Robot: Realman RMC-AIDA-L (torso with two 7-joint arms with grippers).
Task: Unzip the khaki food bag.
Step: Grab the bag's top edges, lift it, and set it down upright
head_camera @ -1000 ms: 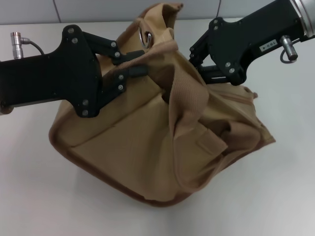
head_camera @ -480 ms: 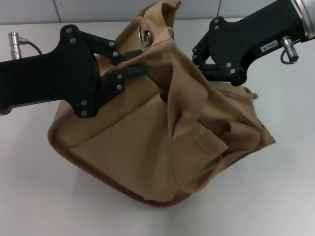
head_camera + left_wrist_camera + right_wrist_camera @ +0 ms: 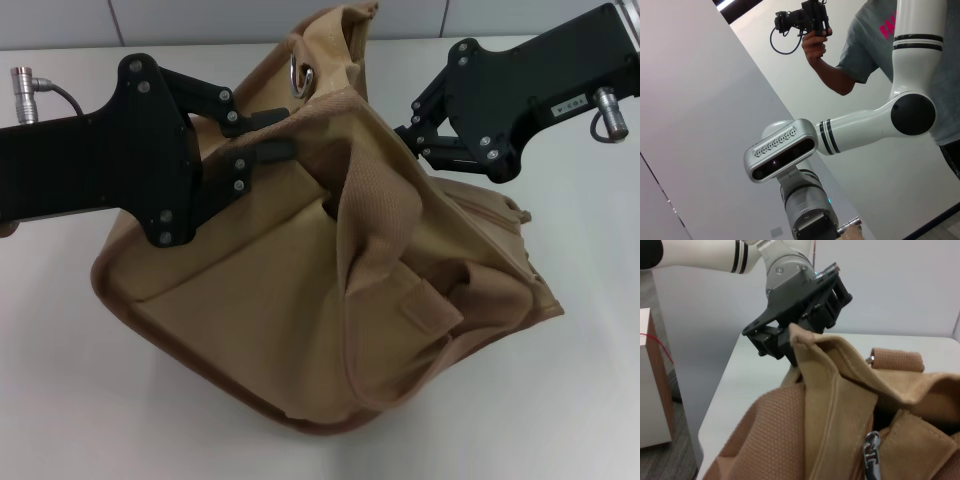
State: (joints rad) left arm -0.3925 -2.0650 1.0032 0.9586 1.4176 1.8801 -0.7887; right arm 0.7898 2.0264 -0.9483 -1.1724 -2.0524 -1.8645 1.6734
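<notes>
The bag (image 3: 300,300) sits in the middle of the white counter (image 3: 80,400). It is tan and soft, and it leans and sags. Its brown bottom edge faces 6 o'clock. One wide handle (image 3: 365,210) hangs down the front. A flat pocket is on the side that faces 7 o'clock. A metal ring (image 3: 300,72) shows near the top, at 12 o'clock.

The left tool (image 3: 272,135) comes in from 9 o'clock. Its two black fingers (image 3: 268,150) are closed tight on a fold of cloth at the top edge of the bag. The right wrist view shows this too: the black tool (image 3: 785,342) pinches the raised tip of the tan cloth (image 3: 805,340).

The right tool (image 3: 415,140) comes in from 2 o'clock. It touches the top of the bag on that side. It is closed, but its finger tips are hidden behind the cloth, so I cannot tell if it holds something.

In the right wrist view a silver zipper pull (image 3: 871,452) hangs at the seam of the bag, close to the camera.

The left wrist view looks away from the bag. It shows the camera on the other arm's wrist, a white arm (image 3: 890,115), and a person (image 3: 880,45) holding a black device (image 3: 802,20).
</notes>
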